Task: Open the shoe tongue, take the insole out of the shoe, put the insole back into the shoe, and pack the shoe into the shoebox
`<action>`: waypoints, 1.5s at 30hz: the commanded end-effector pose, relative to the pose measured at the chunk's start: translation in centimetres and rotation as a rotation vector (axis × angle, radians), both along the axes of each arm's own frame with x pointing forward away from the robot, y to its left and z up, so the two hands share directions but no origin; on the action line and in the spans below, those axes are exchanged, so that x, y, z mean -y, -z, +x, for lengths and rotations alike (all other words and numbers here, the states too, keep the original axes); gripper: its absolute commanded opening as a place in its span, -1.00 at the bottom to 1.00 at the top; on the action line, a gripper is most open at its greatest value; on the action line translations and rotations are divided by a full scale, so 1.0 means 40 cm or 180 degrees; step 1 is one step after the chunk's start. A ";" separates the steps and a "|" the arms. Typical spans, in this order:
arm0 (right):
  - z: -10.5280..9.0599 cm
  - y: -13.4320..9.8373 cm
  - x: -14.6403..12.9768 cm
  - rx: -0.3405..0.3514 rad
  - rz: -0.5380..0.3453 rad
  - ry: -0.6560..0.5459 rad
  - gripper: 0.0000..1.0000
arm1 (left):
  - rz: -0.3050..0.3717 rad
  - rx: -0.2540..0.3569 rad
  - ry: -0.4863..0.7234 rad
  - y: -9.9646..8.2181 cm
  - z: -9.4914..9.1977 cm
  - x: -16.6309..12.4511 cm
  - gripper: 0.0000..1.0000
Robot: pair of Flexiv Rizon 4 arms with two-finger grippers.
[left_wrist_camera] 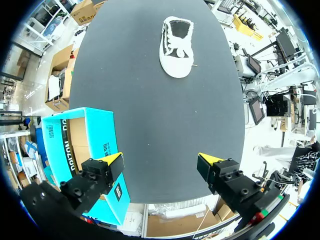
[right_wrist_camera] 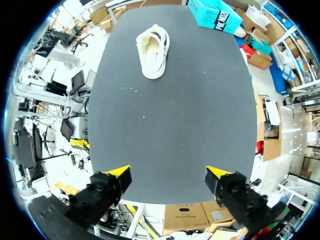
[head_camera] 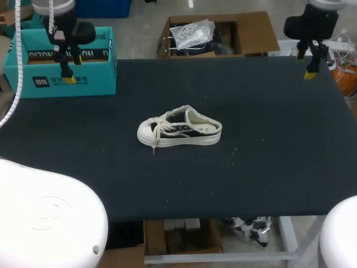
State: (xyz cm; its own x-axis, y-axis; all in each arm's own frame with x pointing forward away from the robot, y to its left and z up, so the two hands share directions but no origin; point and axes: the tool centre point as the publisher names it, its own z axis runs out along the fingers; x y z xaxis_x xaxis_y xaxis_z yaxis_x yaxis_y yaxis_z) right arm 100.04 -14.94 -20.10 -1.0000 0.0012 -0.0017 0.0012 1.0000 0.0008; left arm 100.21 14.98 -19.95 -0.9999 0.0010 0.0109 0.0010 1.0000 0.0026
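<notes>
A white and black sneaker [head_camera: 179,128] with cream laces lies on its sole in the middle of the dark table [head_camera: 268,156], toe toward the left. An open teal shoebox [head_camera: 61,64] stands at the table's far left corner. My left gripper [head_camera: 68,77] hangs open above the table's left end; in its own view the left gripper [left_wrist_camera: 160,165] is far from the sneaker [left_wrist_camera: 176,46], with the shoebox [left_wrist_camera: 80,145] beside one finger. My right gripper [head_camera: 309,64] is open over the table's right end. From the right wrist, the right gripper [right_wrist_camera: 167,176] faces the sneaker [right_wrist_camera: 153,48] and shoebox [right_wrist_camera: 216,15] far ahead.
Nothing else stands on the dark cloth, apart from small white specks [head_camera: 234,149] near the sneaker.
</notes>
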 end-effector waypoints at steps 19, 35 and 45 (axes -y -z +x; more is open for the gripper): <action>0.000 -0.001 0.000 -0.0004 -0.0002 -0.0001 1.00 | -0.0003 0.0006 -0.0001 0.002 0.000 0.000 1.00; -0.037 0.069 -0.095 0.0092 0.0709 0.0089 1.00 | -0.0212 -0.0168 -0.1022 0.048 -0.079 0.094 1.00; -0.082 0.176 -0.246 0.0119 0.1398 0.0142 1.00 | -0.0429 -0.0457 -0.2262 0.079 -0.120 0.123 1.00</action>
State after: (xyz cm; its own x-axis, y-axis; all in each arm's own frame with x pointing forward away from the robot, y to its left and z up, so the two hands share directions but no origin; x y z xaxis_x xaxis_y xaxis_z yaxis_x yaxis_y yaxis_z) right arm 97.32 -5.61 -25.17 -0.9994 0.0270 0.0230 0.0337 0.9239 0.3812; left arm 95.51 10.01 -22.36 -0.8321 -0.5319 0.1568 -0.5465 0.8346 -0.0691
